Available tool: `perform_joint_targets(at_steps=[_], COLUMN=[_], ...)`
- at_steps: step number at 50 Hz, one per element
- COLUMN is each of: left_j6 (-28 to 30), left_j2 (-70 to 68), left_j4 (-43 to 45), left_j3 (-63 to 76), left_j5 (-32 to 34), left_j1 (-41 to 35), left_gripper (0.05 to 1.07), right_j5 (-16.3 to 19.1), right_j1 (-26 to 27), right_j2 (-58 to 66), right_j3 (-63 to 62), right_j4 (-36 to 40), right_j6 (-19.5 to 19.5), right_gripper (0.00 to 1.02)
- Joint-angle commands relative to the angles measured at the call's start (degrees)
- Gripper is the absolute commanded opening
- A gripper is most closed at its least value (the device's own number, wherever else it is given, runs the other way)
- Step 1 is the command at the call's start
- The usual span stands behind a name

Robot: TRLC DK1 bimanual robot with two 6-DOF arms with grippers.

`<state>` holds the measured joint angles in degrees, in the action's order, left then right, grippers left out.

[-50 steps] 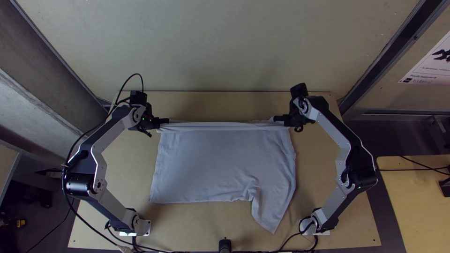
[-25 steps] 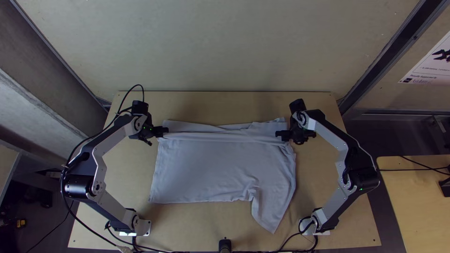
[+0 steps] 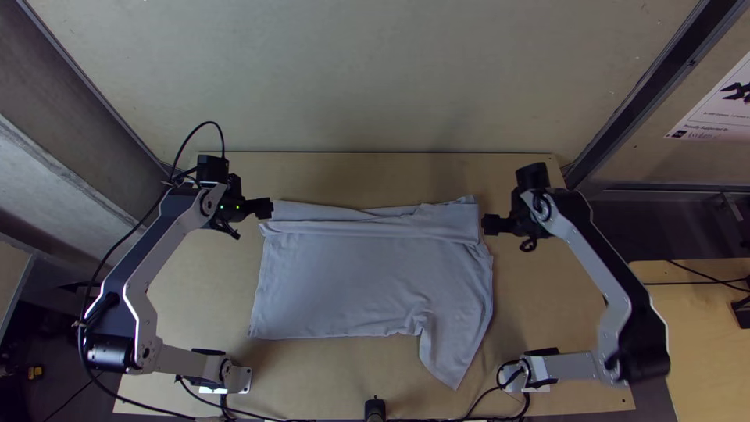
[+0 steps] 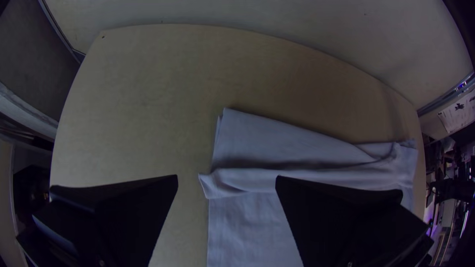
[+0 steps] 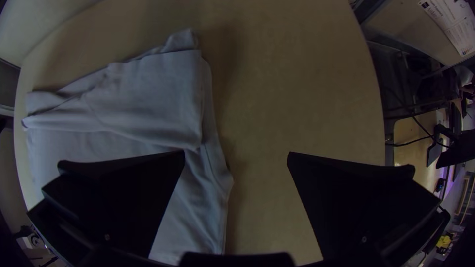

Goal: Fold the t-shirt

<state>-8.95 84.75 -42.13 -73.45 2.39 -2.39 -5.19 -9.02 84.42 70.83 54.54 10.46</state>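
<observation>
The t-shirt (image 3: 351, 281) lies on the bench (image 3: 328, 176) between the left gripper (image 4: 227, 176) and right gripper (image 5: 236, 153), both spread and empty. Probably light, limp jersey, it should sag unless pinched at both ends of its folded band (image 3: 367, 227).

No words or numbers I can make out. White printed sheet (image 3: 717, 113) on side panel (image 3: 644, 160), right edge of my top view: small print lines under dark figure, too tiny for me in wrist views too.
</observation>
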Motion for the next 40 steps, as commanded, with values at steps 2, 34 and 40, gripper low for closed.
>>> perform_joint_targets(at_steps=[2, 34, 40], left_j6=[1.0, 10.8, 9.7], left_j2=[-4.2, -19.4, -19.4], left_j4=[-4.6, -30.0, -29.9], left_j3=[0.5, 24.7, 28.6], left_j5=[0.1, -7.1, -8.8], left_j1=[-0.9, -10.9, -13.5], left_gripper=[1.03, 1.03, 1.03], right_j5=[-0.7, -0.4, -0.5], right_j1=[-1.8, -9.4, -10.8], right_j2=[-7.1, -19.1, -19.7], right_j3=[-4.1, -11.7, -13.3], right_j4=[1.8, 11.1, 11.1], right_j6=[0.3, 3.3, 4.7], right_gripper=[0.98, 0.98, 0.98])
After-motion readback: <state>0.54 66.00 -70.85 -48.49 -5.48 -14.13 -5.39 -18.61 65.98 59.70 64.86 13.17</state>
